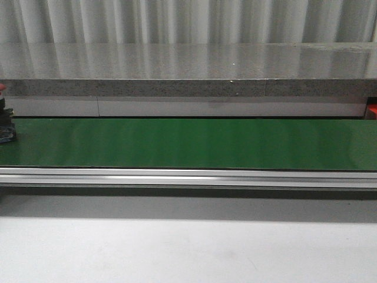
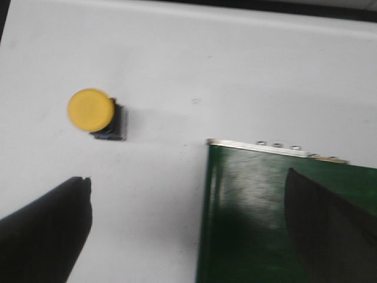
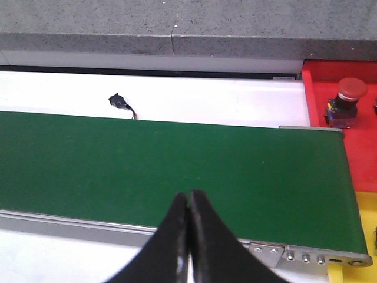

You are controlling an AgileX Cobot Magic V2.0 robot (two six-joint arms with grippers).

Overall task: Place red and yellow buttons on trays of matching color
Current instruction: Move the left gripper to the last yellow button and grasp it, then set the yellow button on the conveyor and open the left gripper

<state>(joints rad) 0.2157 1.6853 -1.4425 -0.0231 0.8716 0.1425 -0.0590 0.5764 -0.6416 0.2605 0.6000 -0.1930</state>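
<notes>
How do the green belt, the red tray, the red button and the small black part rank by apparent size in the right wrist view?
1. green belt
2. red tray, cut off by the frame
3. red button
4. small black part

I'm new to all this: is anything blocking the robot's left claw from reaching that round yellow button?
Nothing visible does. The round yellow button stands alone on the bare white table, and the open left gripper hangs above with clear space between. The green conveyor belt lies off to the side.
</notes>
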